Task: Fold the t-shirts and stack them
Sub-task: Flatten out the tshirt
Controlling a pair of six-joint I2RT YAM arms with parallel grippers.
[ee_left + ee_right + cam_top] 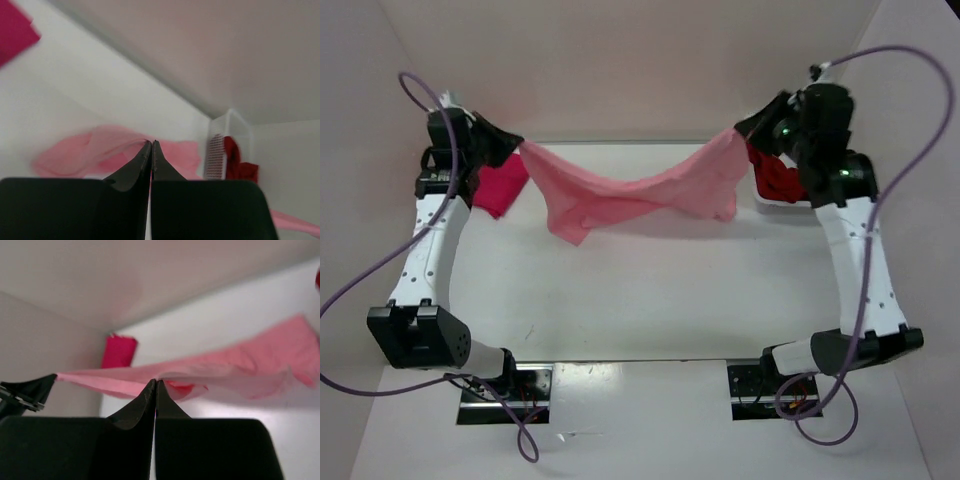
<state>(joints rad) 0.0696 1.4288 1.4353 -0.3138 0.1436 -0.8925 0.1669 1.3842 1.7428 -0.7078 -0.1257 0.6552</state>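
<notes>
Over the white table [650, 290], walled in by pale panels [640, 60], the light pink t-shirt [630, 195] sags across the upper middle, its ends pinched in the closed left gripper [517, 143] and right gripper [742, 130]; the crimson-pink t-shirt [500, 187] lies upper left, the dark red t-shirt [782, 178] upper right.

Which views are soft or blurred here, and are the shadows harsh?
Top view: sharp, evenly lit, only a faint shadow on the table under the light pink shirt. Left wrist view: crimson shirt and basket blurred. Right wrist view: the shirt is soft, the dark fingers lack detail.
</notes>
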